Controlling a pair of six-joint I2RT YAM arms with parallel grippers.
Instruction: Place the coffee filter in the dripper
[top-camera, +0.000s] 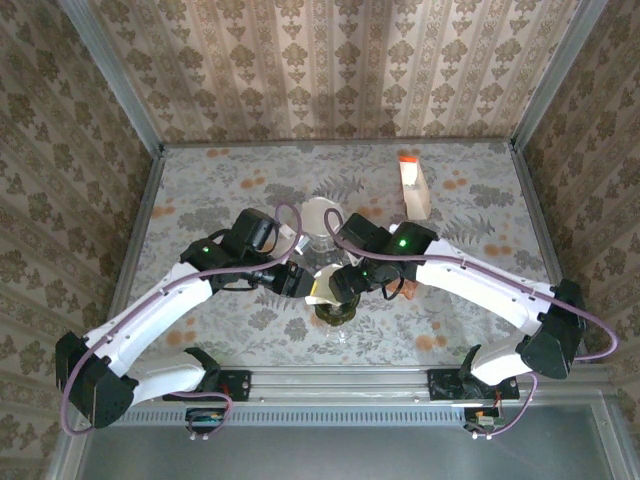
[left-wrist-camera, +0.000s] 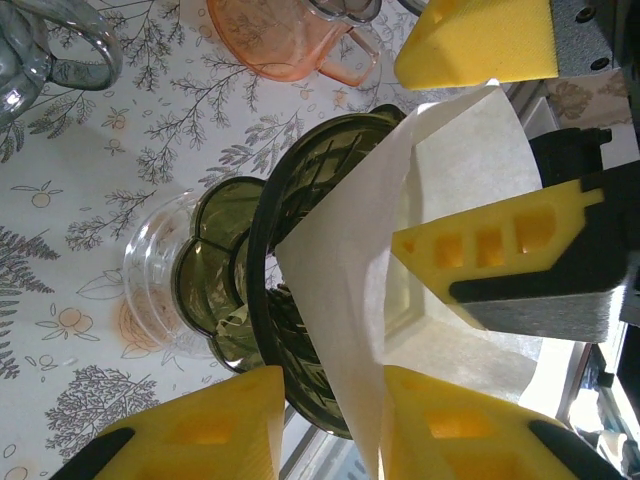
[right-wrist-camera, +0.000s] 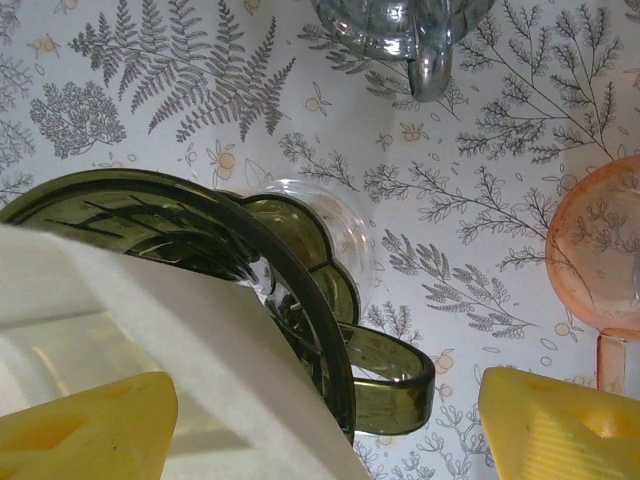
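From above, the two arms meet at the table's middle, near the front. The left gripper (top-camera: 298, 283) and right gripper (top-camera: 347, 283) close in from either side on the white paper coffee filter (top-camera: 324, 286). It sits over the dark green ribbed plastic dripper (top-camera: 336, 312). Just behind stands a clear glass carafe (top-camera: 320, 215). A white carton with an orange top (top-camera: 413, 186) is further back on the right. The fern-printed table (top-camera: 220, 190) lies bare to the left and toward the metal-framed side walls.

In the left wrist view, the left jaws are narrow. The filter's edge passes between them against one finger, with a gap on the other side. The filter lies across the dripper's mouth, overlapping its rim; I cannot tell how deep it sits. The right gripper's yellow fingers straddle the paper's upper part. A pink translucent plastic cup with a handle (left-wrist-camera: 280, 40) lies beyond.

In the right wrist view, the right jaws stand wide, with the filter and the dripper's rim and handle between them. The carafe and pink cup stand apart from the dripper.
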